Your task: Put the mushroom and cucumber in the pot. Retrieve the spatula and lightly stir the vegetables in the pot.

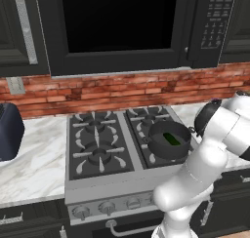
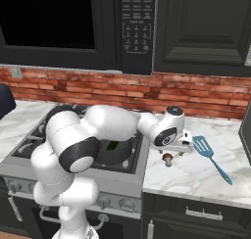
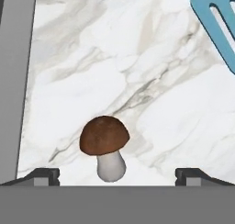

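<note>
Fingers (image 3: 117,173) spread wide around mushroom (image 3: 104,142) on counter (image 3: 160,103)

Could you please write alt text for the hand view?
A brown-capped mushroom lies on the white marble counter, centred between the open gripper fingertips. The light blue spatula head shows in the upper corner.

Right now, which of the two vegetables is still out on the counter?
The mushroom, brown-capped with a white stem, lies on the marble counter under the open gripper. The green cucumber already lies in the pot.
</note>
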### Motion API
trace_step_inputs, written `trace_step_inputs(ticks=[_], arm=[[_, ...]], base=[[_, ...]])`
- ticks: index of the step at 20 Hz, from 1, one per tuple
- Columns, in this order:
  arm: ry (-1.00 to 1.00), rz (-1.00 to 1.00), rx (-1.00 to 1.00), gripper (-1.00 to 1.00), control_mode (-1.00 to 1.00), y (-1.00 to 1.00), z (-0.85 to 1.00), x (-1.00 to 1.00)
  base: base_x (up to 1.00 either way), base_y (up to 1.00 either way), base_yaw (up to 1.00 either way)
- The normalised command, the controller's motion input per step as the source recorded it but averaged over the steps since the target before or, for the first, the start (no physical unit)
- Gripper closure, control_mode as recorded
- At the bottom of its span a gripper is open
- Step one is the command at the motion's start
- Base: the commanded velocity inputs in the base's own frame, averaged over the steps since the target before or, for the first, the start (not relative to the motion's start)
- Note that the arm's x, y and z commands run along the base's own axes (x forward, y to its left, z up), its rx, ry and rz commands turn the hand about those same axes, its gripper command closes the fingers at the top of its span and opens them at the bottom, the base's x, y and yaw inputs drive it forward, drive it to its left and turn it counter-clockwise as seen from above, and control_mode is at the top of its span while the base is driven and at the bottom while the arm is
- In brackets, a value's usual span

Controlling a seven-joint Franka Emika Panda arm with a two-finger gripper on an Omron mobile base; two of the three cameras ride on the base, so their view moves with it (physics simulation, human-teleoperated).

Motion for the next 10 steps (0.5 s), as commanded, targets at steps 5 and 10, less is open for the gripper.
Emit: trace_step_inputs(ticks=[5,10], arm=[[0.05,0.0,0.05,-1.0,-1.0,0.0,-0.13,0.0],[0.01,0.03,0.06,-1.0,-1.0,0.0,-0.17,0.0]], base=[[0.0,0.0,0.0],[0.0,0.0,0.0]])
